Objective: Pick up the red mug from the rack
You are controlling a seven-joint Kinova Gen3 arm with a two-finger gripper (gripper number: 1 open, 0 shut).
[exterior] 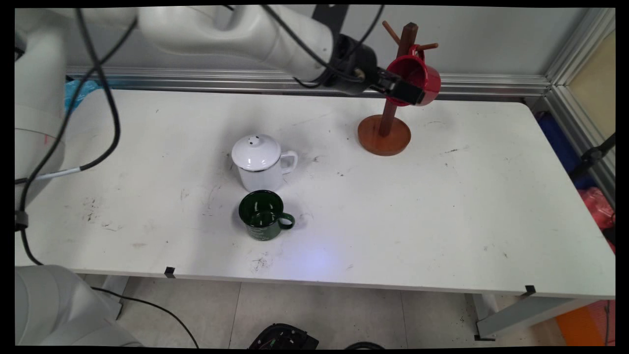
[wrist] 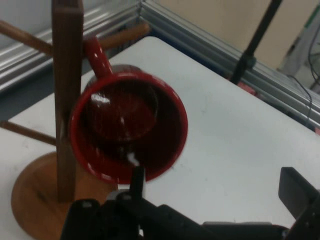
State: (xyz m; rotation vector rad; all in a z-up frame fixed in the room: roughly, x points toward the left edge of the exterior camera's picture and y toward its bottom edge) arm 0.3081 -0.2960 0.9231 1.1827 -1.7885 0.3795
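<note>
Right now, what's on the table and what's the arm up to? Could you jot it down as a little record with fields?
Gripper: gripper at the red mug, one finger at its rim, the other well off to the side, fingers open
Red mug: hanging by its handle on a peg of the wooden mug tree
Mug tree: back right of the table
White lidded mug: table centre
Green mug: just in front of the white one, upright
</note>
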